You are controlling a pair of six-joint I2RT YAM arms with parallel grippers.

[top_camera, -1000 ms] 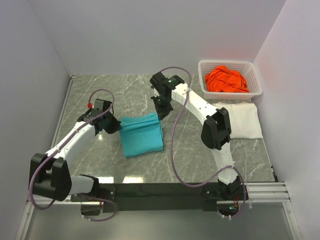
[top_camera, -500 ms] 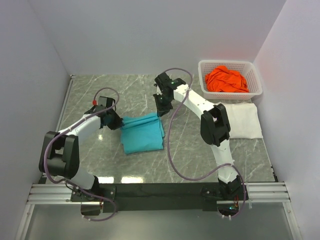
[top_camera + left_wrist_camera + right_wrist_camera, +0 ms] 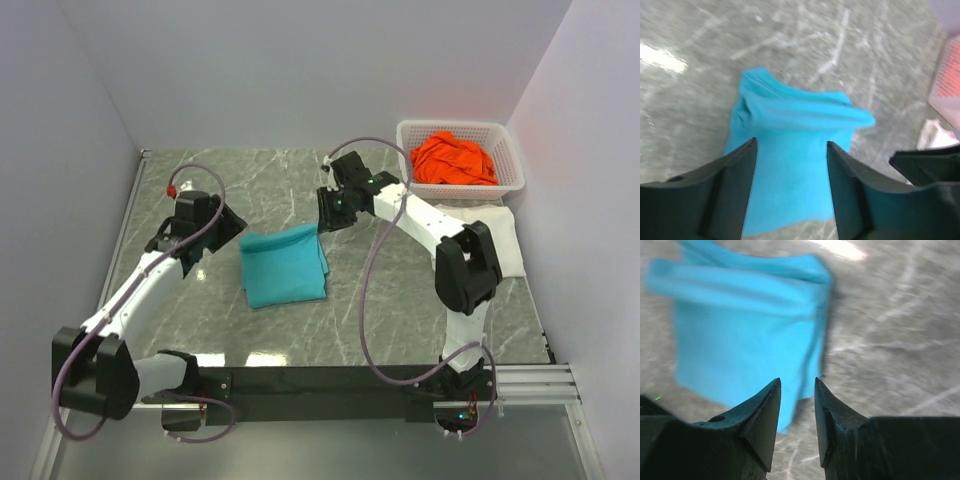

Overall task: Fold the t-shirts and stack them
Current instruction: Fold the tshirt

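Observation:
The teal t-shirt [image 3: 284, 264] lies folded into a rough square on the marble table; it also shows in the left wrist view [image 3: 790, 170] and the right wrist view [image 3: 740, 325]. My left gripper [image 3: 226, 224] is open and empty, raised just left of the teal shirt. My right gripper [image 3: 327, 214] is open and empty, just off the shirt's far right corner. The white t-shirt [image 3: 495, 242] lies folded at the right, partly under the right arm. The orange t-shirt [image 3: 452, 159] is bunched up in the basket.
A white plastic lattice basket [image 3: 512, 180] stands at the back right corner, beside the right wall. Grey walls close in the left, back and right sides. The arm bases and a black rail run along the near edge.
Both grippers have let go of the teal shirt: the left one has moved up and slightly back, the right one has barely moved. The shirt's far edge still stands up in a fold.

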